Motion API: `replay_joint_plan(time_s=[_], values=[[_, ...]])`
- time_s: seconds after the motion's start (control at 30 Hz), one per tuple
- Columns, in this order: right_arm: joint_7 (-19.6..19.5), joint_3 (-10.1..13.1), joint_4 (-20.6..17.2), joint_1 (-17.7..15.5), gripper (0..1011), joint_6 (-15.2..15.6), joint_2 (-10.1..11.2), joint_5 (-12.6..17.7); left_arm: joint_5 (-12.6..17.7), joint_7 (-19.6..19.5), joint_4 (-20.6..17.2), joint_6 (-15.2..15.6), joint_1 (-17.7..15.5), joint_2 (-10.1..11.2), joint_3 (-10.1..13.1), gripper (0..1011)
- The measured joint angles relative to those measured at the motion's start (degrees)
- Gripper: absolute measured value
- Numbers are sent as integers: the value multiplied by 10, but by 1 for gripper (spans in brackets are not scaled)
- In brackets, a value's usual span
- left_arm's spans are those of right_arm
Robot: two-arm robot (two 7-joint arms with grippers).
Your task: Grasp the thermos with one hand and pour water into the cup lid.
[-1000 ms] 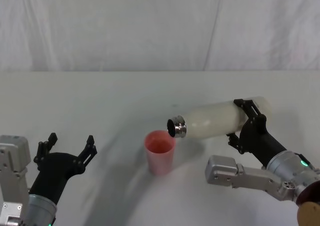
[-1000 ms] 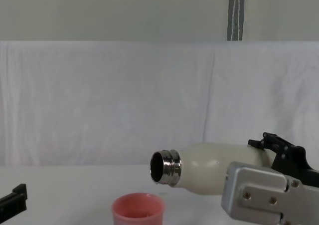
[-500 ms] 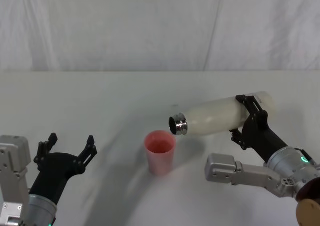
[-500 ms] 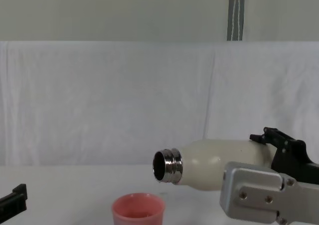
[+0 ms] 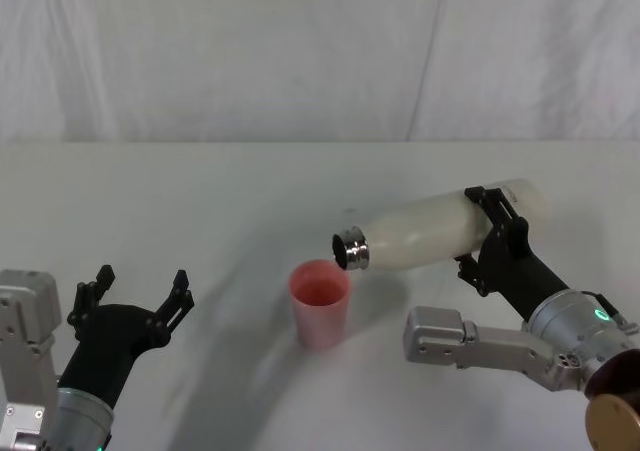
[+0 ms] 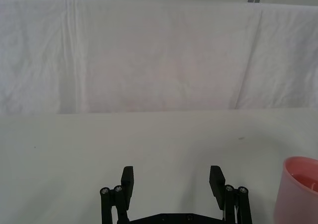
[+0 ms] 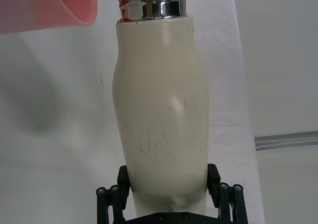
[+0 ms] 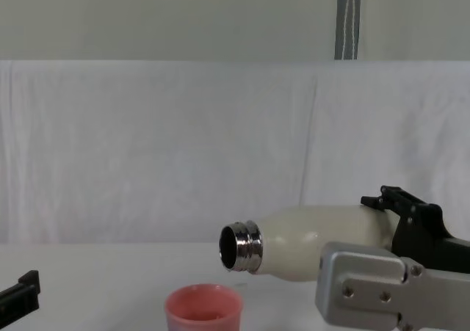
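The cream-white thermos (image 5: 430, 233) is held nearly level in the air, with its steel neck (image 5: 350, 252) just above and right of the pink cup lid (image 5: 320, 303). My right gripper (image 5: 495, 233) is shut on the thermos near its base, and the right wrist view has the fingers (image 7: 214, 182) on both sides of the body (image 7: 159, 110). From the chest, the open mouth (image 8: 239, 246) hangs above the cup lid (image 8: 203, 309). My left gripper (image 5: 135, 293) is open and parked at the table's front left, and the cup lid (image 6: 298, 189) stands off to its side.
A white cloth hangs behind the table (image 5: 200, 201) as a backdrop (image 5: 300, 51). The right arm's grey wrist block (image 5: 445, 336) is low in front of the thermos.
The thermos has shifted slightly left, so its neck is a little closer over the cup lid. The left arm has not moved.
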Motion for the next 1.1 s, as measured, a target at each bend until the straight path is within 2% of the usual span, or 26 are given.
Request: replay_joint_plan(time_s=[1.1], values=[[4, -16, 8, 16, 960, 4, 5, -18, 0, 0, 0, 0, 0, 0, 0, 1001]])
